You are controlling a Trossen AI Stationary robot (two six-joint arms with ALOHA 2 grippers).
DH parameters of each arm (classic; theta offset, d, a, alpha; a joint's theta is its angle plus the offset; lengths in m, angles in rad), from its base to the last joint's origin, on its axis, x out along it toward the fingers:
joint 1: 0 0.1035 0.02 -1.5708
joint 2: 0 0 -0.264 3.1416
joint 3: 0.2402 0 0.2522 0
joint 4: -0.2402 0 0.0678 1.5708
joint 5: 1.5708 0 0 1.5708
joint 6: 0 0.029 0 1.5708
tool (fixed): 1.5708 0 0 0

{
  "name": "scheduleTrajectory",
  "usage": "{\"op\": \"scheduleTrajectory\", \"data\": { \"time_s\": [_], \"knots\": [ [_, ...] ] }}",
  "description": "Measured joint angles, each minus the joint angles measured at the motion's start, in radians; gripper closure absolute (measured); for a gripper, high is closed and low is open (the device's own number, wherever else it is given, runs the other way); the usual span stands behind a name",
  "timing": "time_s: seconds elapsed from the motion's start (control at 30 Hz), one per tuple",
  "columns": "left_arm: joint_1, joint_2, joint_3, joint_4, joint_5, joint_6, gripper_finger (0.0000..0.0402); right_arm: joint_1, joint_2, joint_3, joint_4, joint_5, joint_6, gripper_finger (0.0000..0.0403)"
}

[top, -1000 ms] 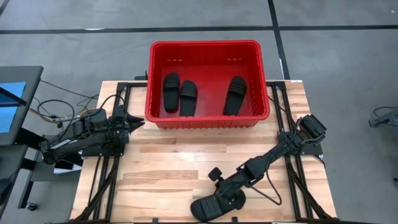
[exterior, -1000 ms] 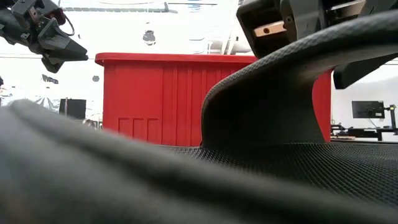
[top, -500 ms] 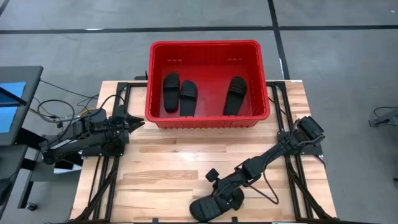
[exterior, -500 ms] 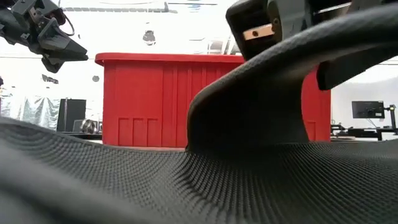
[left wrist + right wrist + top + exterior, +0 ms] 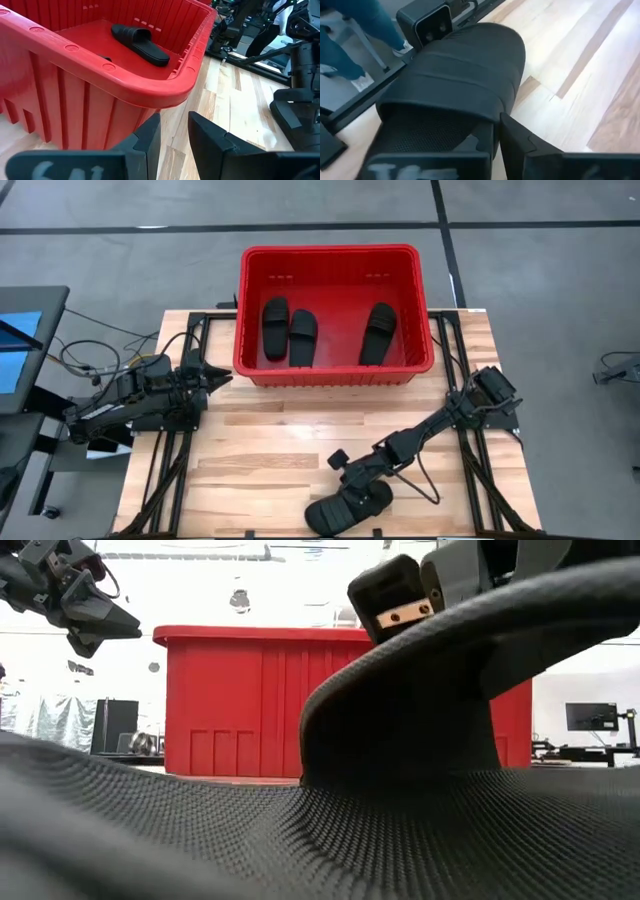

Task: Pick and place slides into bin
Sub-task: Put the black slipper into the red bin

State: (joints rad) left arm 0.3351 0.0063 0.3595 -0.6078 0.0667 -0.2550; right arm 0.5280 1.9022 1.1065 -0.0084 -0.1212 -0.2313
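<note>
Three black slides (image 5: 303,337) lie on their soles inside the red bin (image 5: 330,252) at the table's far side. Another black slide (image 5: 345,510) lies sole-down at the table's near edge, filling the low view with its wide strap (image 5: 420,690). My right gripper (image 5: 352,485) slants down onto that strap and is shut on it. My left gripper (image 5: 215,375) hovers open and holding nothing by the bin's near left corner (image 5: 165,95). My right gripper pinches the strap's edge (image 5: 487,112) on one side of the slide, one finger under the strap in its opening and the other finger (image 5: 525,142) outside. The fingers slant down from the table's far right. The slide's sole (image 5: 300,840) rests on the table.
Bare wooden tabletop (image 5: 270,440) lies between the near slide and the bin. Black frame rails (image 5: 175,460) run along both sides of the table. A camera block (image 5: 432,22) stands just past the slide at the near edge, with a person's legs (image 5: 350,45) beyond.
My right gripper has moved down and toward the table's near left onto the slide's strap, and its fingers have shut on it. The slide has shifted a little on the table.
</note>
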Motion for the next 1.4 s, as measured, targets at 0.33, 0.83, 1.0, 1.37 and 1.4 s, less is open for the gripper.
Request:
{"op": "scheduleTrajectory", "data": {
  "time_s": [0.33,0.83,1.0,1.37,1.4],
  "knots": [
    [0.000,0.000,0.000,0.000,0.000,0.000,0.0313,-0.091,-0.067,0.038,-0.163,0.092,0.108,0.0400],
    [0.000,0.000,0.000,0.000,0.000,0.000,0.0313,-0.156,-0.196,0.398,-0.428,0.558,0.293,0.0402],
    [0.000,0.000,0.000,0.000,0.000,0.000,0.0313,-0.238,-0.196,0.546,-0.475,0.748,0.350,0.0402],
    [0.000,0.000,0.000,0.000,0.000,0.000,0.0313,-0.507,-0.196,0.656,-0.558,0.905,0.497,0.0403],
    [0.000,0.000,0.000,0.000,0.000,0.000,0.0313,-0.532,-0.196,0.656,-0.570,0.905,0.518,0.0403]
  ]
}}
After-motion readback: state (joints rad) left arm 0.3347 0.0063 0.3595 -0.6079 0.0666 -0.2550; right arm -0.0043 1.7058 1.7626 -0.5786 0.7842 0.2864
